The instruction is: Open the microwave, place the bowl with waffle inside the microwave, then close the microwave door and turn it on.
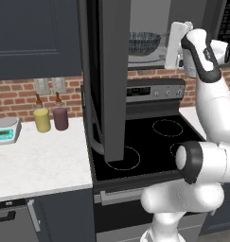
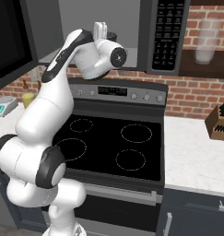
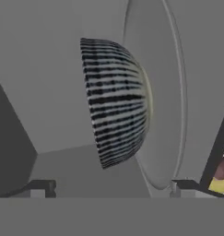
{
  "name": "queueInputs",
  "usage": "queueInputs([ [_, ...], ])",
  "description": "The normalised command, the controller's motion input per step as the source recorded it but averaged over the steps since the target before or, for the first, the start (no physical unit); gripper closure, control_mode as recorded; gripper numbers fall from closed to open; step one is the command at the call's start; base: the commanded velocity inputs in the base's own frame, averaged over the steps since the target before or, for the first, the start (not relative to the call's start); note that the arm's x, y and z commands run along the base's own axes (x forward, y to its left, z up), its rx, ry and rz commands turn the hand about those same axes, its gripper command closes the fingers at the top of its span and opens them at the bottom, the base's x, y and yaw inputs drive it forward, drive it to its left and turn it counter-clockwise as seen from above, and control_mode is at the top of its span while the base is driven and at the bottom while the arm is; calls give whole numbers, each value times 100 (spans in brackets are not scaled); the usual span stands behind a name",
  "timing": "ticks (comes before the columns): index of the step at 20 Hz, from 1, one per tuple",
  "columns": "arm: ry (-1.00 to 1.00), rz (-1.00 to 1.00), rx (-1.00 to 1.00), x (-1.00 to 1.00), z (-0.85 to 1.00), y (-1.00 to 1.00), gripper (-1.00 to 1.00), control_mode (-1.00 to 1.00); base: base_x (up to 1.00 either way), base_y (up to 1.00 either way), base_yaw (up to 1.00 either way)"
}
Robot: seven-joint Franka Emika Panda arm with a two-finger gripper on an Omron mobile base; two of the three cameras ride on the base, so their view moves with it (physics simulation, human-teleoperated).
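The microwave (image 2: pixel 168 32) hangs over the stove with the microwave door (image 1: pixel 114 71) swung fully open to the left, seen edge-on. Inside the pale cavity the dark, white-streaked bowl (image 1: pixel 145 42) rests on the glass turntable (image 3: pixel 164 101). The hand view is rolled, so there the bowl (image 3: pixel 115 101) appears on its side. The waffle is hidden inside the bowl. My gripper (image 3: pixel 109 186) sits at the cavity's mouth just short of the bowl, open, fingers wide apart with nothing between them. The hand (image 2: pixel 100 30) is raised at the opening.
Below is the black-topped stove (image 1: pixel 149 142) with its control panel (image 2: pixel 118 92). On the left counter stand a yellow bottle (image 1: pixel 41 119), a purple bottle (image 1: pixel 60 118) and a scale (image 1: pixel 5 131). A knife block (image 2: pixel 218 122) sits on the right counter.
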Motion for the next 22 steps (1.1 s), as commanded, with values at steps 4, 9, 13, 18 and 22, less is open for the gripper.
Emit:
queueInputs([
  [4,-4,0,-1,-31,-10,0,-100,-100,0,0,0],
  [9,1,0,-10,-32,-17,-6,-100,-100,0,0,0],
  [13,-12,-5,-18,-100,12,-9,-100,-100,0,0,0],
  [18,-6,-7,-32,-73,-9,0,-100,-100,0,0,0],
  [22,-2,-12,-46,-35,-47,0,-100,-100,0,0,0],
])
